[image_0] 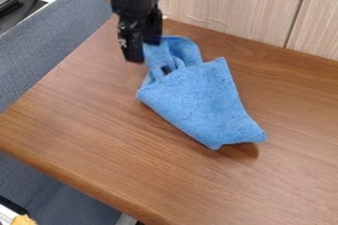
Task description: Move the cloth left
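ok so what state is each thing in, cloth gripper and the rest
Blue cloth: bunched at its upper end, flatter toward the lower right
Black gripper: hanging down at the cloth's bunched end
Wooden table: bearing the cloth
Wood panels: upright, edge to edge behind the table

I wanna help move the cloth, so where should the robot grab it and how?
Probably by the bunched far end of the cloth, from above: its folds stand up there, giving something to pinch, while the wide part spreads flatter.
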Action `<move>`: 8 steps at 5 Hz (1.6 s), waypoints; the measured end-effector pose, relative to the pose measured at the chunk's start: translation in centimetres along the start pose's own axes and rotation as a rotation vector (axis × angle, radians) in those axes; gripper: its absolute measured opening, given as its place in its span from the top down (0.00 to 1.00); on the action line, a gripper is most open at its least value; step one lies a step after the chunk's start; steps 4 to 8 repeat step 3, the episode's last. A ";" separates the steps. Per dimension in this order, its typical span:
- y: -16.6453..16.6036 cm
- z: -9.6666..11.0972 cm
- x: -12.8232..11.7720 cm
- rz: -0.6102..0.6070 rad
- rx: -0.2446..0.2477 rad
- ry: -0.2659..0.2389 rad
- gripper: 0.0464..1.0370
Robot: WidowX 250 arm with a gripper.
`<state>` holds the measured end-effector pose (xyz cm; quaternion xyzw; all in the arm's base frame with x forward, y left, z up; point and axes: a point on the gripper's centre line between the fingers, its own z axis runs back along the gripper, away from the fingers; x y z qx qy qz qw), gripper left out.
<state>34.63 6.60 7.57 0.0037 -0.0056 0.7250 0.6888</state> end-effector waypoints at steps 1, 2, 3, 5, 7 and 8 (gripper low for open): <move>0.2 2.5 0.2 0.004 -0.049 -0.014 0.04; 0.8 4.5 0.8 0.000 -0.075 -0.039 0.04; 0.8 4.6 0.8 0.000 -0.075 -0.039 0.04; 0.8 4.6 0.8 0.000 -0.075 -0.039 0.04; 0.8 4.6 0.8 0.000 -0.075 -0.039 0.04; 0.8 4.6 0.8 0.000 -0.075 -0.039 0.04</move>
